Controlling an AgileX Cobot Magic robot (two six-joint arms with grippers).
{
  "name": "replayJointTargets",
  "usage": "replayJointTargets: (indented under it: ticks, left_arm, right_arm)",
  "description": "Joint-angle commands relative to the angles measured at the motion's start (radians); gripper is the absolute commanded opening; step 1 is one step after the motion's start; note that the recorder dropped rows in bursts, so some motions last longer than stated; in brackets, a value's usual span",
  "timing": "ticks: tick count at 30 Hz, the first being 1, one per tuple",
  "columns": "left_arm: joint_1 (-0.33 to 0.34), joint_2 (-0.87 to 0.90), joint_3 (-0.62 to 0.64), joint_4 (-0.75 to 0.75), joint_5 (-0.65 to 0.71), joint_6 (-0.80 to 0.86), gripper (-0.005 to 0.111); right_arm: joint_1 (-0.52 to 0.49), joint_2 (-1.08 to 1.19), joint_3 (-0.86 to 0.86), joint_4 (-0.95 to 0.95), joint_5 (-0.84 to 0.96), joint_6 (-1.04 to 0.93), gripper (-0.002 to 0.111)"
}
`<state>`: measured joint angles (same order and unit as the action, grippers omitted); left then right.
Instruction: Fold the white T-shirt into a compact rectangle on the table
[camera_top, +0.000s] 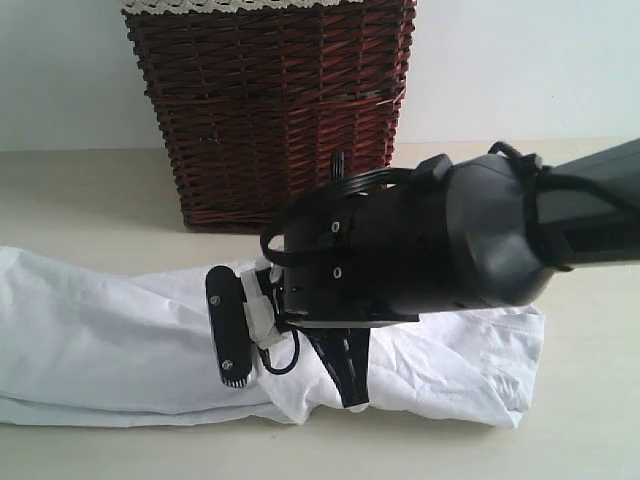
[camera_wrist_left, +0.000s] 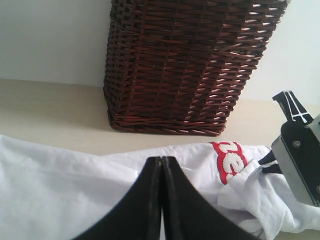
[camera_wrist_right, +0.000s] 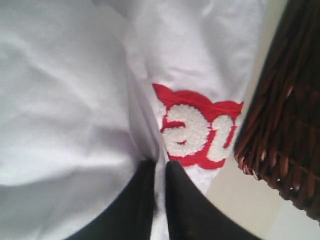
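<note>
Pale table (camera_top: 80, 200) carries a wicker basket (camera_top: 270, 110); before it the white T-shirt (camera_top: 100, 340) lies in a long band. The right gripper (camera_wrist_right: 159, 167) pinches a cloth ridge (beside the red lettering (camera_wrist_right: 197, 127)). The left gripper (camera_wrist_left: 161, 162) is over the shirt, jaws together. The pinched ridge could snag and drag the fold askew.

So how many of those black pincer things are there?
2. The left gripper, jaws shut, hangs over the white T-shirt in front of the wicker basket; the right gripper nips a shirt fold beside the red lettering.
</note>
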<state>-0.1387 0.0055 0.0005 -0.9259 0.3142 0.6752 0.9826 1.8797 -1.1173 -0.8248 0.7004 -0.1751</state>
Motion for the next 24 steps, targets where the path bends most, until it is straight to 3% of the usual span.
replayJointTargets:
  ticks: [1,4,7,11,14,17,23,24]
  left_arm:
    - [0.000,-0.005,0.000,-0.002,0.001,0.002,0.000]
    - [0.000,-0.005,0.000,-0.002,0.001,0.002,0.000]
    - [0.000,-0.005,0.000,-0.002,0.001,0.002,0.000]
    - [0.000,-0.005,0.000,-0.002,0.001,0.002,0.000]
    - [0.000,-0.005,0.000,-0.002,0.001,0.002,0.000]
    - [0.000,-0.005,0.000,-0.002,0.001,0.002,0.000]
    - [0.000,-0.005,0.000,-0.002,0.001,0.002,0.000]
    - [0.000,-0.005,0.000,-0.002,0.001,0.002,0.000]
  right_arm:
    - [-0.005,0.015,-0.007,-0.105,0.012,0.130,0.031]
    - [-0.005,0.019,-0.007,-0.234,0.012,0.303,0.049]
    - [-0.005,0.017,-0.007,-0.360,0.058,0.492,0.058]
    - [-0.005,0.015,-0.007,-0.453,0.192,0.727,0.053]
    - [-0.005,-0.002,-0.007,-0.423,0.220,0.772,0.034]
    - [-0.005,-0.031,-0.007,-0.269,0.161,0.718,0.003]
    - [-0.124,-0.065,-0.007,0.334,0.003,0.338,0.000]
    - [-0.194,-0.069,-0.007,0.613,-0.025,0.138,0.000]
